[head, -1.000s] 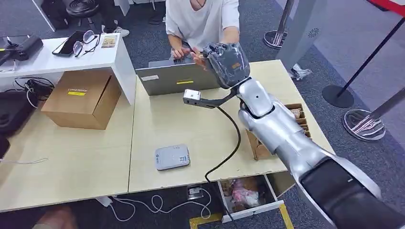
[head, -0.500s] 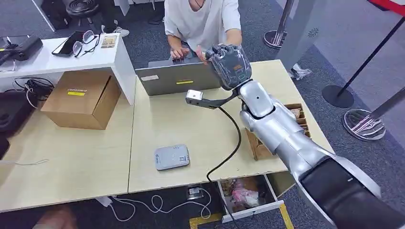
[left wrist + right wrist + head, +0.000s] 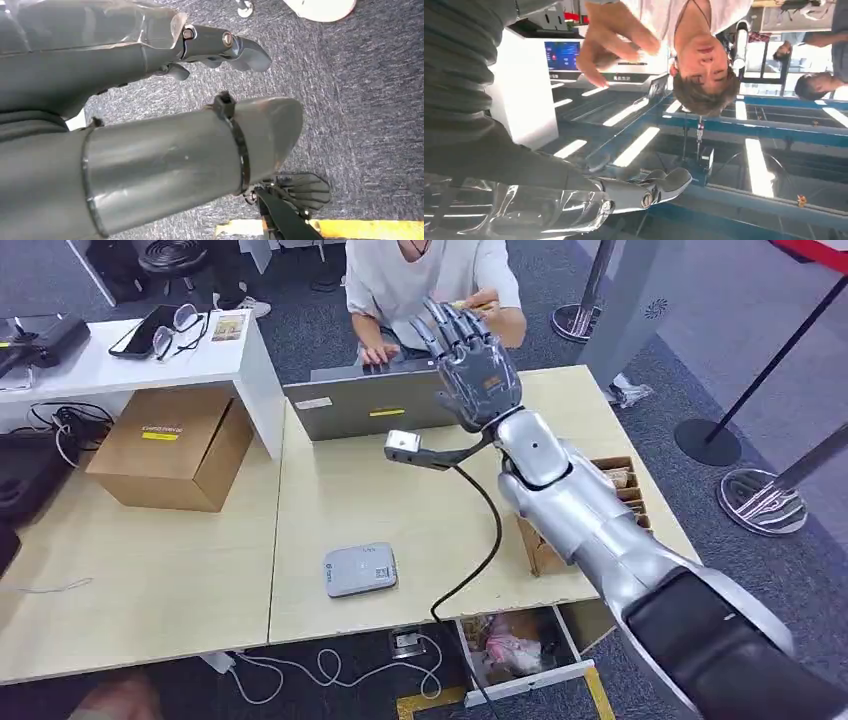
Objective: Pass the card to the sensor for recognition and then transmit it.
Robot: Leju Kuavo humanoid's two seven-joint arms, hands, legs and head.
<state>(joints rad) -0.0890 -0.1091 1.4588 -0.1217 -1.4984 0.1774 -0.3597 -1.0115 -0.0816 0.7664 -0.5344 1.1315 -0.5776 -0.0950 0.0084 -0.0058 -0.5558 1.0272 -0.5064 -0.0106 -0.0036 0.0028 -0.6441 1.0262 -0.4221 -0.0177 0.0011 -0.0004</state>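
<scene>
A pale wooden surface [image 3: 420, 510] stands on grey carpet, with a person in a white shirt [image 3: 425, 275] seated at its far side behind a laptop [image 3: 365, 405]. The right hand [image 3: 470, 365] is raised over the far edge of the surface, fingers spread and released, holding nothing. Just beyond its fingertips the person's hand [image 3: 490, 308] pinches a thin object that may be the card [image 3: 468, 305], too small to tell. The grey sensor [image 3: 360, 569] lies flat near the front edge, well apart from the hand. The left hand [image 3: 150, 150] hangs above carpet; it is open.
</scene>
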